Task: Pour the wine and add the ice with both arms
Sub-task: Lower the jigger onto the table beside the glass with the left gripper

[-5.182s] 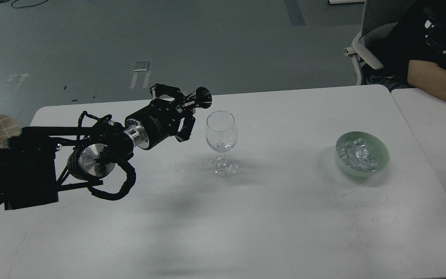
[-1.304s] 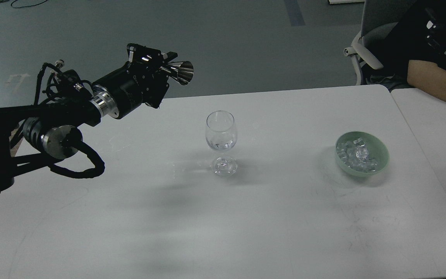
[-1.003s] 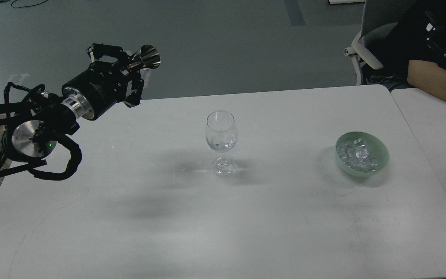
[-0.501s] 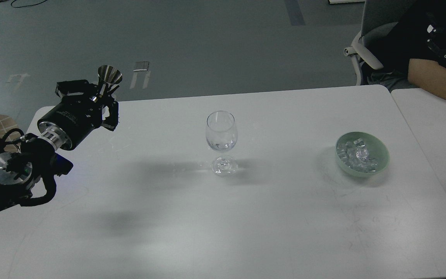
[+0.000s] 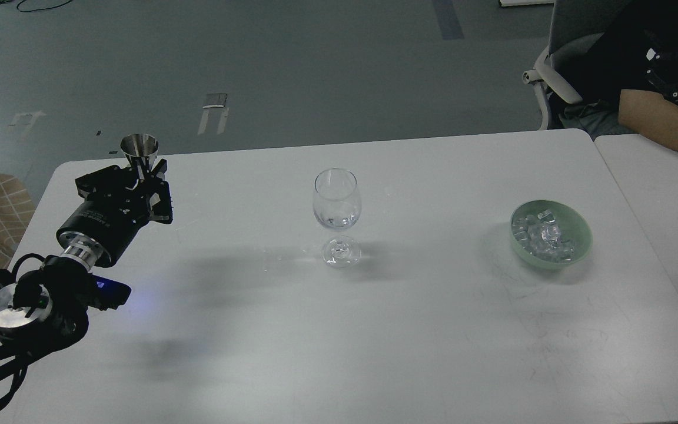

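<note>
Your left gripper (image 5: 139,171) pinches a small steel measuring cup (image 5: 139,148) by its narrow lower part, mouth up and upright. Half a second ago that cup sat higher and leaned slightly; it has since come down and toward you, and now hangs over the white table (image 5: 374,330) near its 10 o'clock corner. Five seconds back, the same cup was tipped at the rim of the wine glass (image 5: 337,206). The glass stands upright at table centre, at 3 o'clock from your gripper and well apart, with nothing between them. The ice (image 5: 544,235) lies heaped in a pale green bowl (image 5: 580,227), far off at 3 o'clock beyond the glass. A person's forearm (image 5: 662,123) rests at the 1 o'clock corner. Your right gripper is partly in sight at the top right edge.
</note>
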Controlling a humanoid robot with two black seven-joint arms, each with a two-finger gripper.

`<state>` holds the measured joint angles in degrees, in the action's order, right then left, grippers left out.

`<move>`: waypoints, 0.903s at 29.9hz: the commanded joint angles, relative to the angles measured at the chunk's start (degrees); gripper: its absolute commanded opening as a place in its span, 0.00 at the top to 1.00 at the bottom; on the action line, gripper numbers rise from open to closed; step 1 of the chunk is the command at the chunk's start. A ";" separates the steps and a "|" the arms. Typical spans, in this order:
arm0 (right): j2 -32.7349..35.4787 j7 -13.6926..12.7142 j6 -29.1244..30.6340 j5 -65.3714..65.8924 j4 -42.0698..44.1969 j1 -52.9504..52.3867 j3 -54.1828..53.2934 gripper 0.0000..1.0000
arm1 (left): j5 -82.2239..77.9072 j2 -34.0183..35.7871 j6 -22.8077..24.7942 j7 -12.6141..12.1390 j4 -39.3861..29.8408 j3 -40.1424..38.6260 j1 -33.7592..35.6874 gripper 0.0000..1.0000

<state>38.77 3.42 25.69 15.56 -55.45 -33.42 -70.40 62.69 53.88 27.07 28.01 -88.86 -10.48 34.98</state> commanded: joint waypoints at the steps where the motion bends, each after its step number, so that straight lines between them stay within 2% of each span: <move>1: -0.01 0.00 0.06 0.00 0.08 0.19 0.00 0.00 | -0.11 -2.28 0.93 -0.01 0.97 -3.05 -4.21 0.78; 11: -0.01 0.00 0.06 0.00 -0.01 0.28 -0.09 0.00 | -0.38 -5.36 -0.96 -0.01 5.19 -3.41 -7.12 0.78; 27: 0.08 0.00 0.06 0.00 -0.01 0.63 -0.09 0.00 | -0.03 -9.75 -0.26 -0.01 12.57 -7.10 -8.35 0.76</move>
<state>38.76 3.42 25.75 15.56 -55.45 -32.83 -70.49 62.67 45.27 26.80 28.01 -77.76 -16.51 26.86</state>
